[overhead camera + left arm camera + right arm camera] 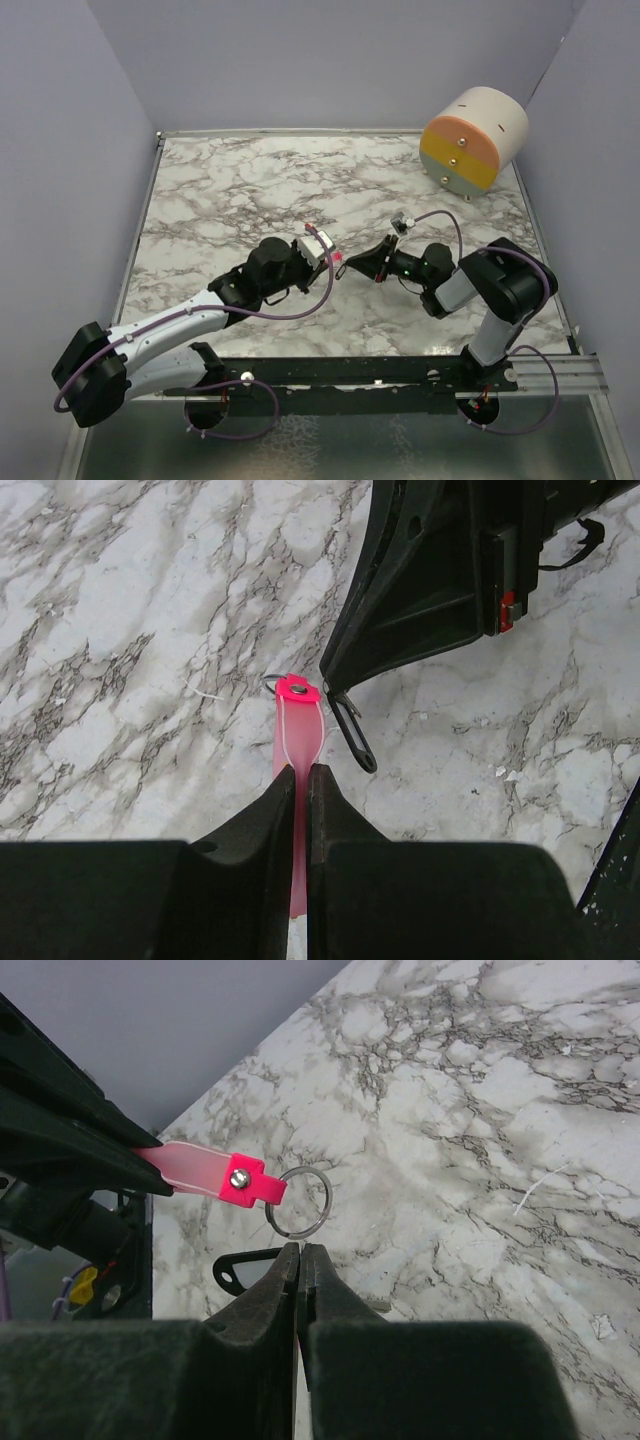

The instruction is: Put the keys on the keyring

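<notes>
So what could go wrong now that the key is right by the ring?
The key is pinched only by the tip of the right gripper, so it might twist or slip out. The thin ring hangs off the pink strip in the left gripper, so a push may swing it aside.

Your left arm: white link, black joints, purple cable alongside. Your right arm: grey link. Fingers matte black, tapered.

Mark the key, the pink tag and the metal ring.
key [256, 1261]: right wrist view, on its black head.
pink tag [300, 735]: left wrist view, on its pale middle.
metal ring [329, 1198]: right wrist view, on the wire's right side.
</notes>
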### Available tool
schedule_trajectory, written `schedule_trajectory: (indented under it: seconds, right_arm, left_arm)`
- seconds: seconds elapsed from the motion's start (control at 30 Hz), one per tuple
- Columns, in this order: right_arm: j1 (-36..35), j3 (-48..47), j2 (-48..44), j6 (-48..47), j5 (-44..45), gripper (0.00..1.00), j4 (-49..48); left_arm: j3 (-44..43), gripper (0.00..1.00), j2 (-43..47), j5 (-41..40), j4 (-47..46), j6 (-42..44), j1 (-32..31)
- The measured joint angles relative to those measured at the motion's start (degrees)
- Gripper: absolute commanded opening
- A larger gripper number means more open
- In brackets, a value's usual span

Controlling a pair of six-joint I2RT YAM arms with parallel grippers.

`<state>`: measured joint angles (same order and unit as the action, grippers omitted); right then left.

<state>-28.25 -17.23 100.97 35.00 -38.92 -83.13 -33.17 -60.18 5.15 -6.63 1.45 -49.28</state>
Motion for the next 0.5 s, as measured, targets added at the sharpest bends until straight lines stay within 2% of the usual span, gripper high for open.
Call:
schedule_trajectory:
  seconds: [0.5]
  right_arm:
    - [0.26, 0.02, -2.43, 1.86, -1.95, 0.01, -0.02]
  left_arm:
    - [0.00, 0.00, 0.31, 0.00, -0.66, 0.92, 0.00]
